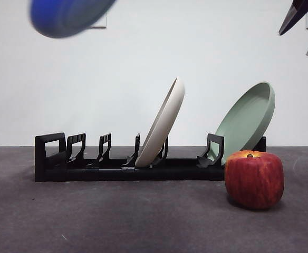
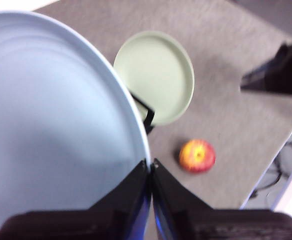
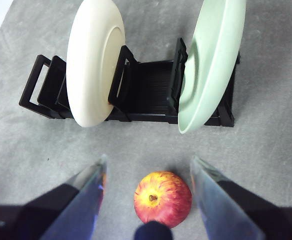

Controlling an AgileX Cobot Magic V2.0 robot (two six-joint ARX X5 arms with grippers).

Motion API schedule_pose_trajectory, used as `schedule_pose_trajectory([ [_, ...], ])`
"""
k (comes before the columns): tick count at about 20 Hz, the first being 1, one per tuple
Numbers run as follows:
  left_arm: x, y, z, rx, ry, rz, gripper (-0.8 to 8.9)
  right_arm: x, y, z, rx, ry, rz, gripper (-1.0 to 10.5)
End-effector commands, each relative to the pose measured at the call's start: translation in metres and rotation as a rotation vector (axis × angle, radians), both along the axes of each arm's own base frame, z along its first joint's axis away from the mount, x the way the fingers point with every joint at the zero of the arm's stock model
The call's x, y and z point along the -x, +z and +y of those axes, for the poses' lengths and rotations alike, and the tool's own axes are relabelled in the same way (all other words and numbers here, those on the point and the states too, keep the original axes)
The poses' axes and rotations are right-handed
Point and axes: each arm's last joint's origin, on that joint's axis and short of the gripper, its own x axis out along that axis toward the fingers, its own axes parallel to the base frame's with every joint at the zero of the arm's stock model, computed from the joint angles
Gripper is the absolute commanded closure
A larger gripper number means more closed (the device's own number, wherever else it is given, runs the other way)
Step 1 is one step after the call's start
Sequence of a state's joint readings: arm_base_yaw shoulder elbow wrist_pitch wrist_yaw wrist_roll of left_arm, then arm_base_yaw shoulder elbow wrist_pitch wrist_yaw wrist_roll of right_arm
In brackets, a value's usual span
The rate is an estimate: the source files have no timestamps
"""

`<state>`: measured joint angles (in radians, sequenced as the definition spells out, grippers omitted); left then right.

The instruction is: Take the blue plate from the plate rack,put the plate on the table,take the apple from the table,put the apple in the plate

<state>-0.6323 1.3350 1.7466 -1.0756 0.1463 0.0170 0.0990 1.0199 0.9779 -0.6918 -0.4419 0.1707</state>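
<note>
While blurred and cropped, the blue plate (image 1: 69, 16) sits clamped in the left gripper (image 2: 151, 167); right gripper (image 3: 148, 170) gapes.

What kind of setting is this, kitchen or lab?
Likely a lab test bench, not a kitchen: bare grey table, plain white wall, a plate rack and an apple as props, cables off the table edge.

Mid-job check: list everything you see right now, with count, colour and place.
blue plate: one, light blue, lifted clear of the rack, pinched at its rim by the left pincer.
cream plate: one, cream-white, leaning in a middle slot of the rack.
green plate: one, pale green, leaning at the rack's end nearest the apple.
plate rack: one, black, on the table.
apple: one, red with yellow top, on the table in front of the rack.
table: dark grey.
left pincer: shut on the blue plate.
right pincer: open, above the apple.
</note>
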Motion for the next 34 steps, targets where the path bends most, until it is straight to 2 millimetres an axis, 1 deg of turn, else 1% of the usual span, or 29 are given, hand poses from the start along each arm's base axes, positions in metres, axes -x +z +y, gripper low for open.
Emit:
schedule_pose_trajectory([
  [1,0.020,-0.002,-0.005,-0.085,-0.029,-0.012,8.21,0.000,0.000,0.000,0.007,0.002,-0.005,6.6],
  [3,0.038,-0.010,-0.013,-0.125,-0.052,-0.016,8.22,0.000,0.000,0.000,0.007,0.003,-0.005,6.6],
  [4,0.045,-0.017,-0.017,-0.136,-0.050,-0.018,8.21,0.000,0.000,0.000,0.007,0.002,-0.005,6.6],
  [6,0.056,-0.040,-0.024,-0.182,-0.019,-0.012,8.22,0.000,0.000,0.000,0.007,0.002,-0.005,6.6],
  [9,0.065,-0.086,-0.041,-0.272,0.012,0.011,8.22,0.000,0.000,0.000,0.007,0.003,-0.005,6.6],
  [12,0.070,-0.132,-0.061,-0.318,-0.020,0.023,8.22,0.000,0.000,0.000,0.007,0.003,-0.005,6.6],
  [14,0.069,-0.163,-0.071,-0.346,-0.018,0.057,8.22,0.000,0.000,0.000,0.007,0.003,-0.003,6.6],
  [16,0.067,-0.186,-0.076,-0.393,-0.022,0.083,8.22,0.001,-0.001,0.000,0.008,0.003,0.010,6.6],
  [18,0.064,-0.203,-0.081,-0.433,-0.023,0.100,8.22,0.001,-0.001,0.000,0.009,0.003,0.018,6.6],
  [24,0.054,-0.238,-0.106,-0.515,-0.084,0.109,8.22,0.002,-0.003,0.000,0.011,0.003,0.035,6.6],
  [28,0.052,-0.255,-0.116,-0.556,-0.120,0.119,8.22,0.003,-0.003,0.000,0.011,0.003,0.040,6.6],
  [30,0.052,-0.264,-0.121,-0.556,-0.150,0.153,8.22,0.003,-0.003,0.000,0.011,0.003,0.040,6.6],
  [32,0.052,-0.272,-0.126,-0.551,-0.175,0.177,8.22,0.003,-0.003,0.000,0.011,0.003,0.040,6.6],
  [34,0.052,-0.272,-0.127,-0.546,-0.176,0.175,8.13,0.003,-0.003,0.000,0.011,0.003,0.040,6.6],
])
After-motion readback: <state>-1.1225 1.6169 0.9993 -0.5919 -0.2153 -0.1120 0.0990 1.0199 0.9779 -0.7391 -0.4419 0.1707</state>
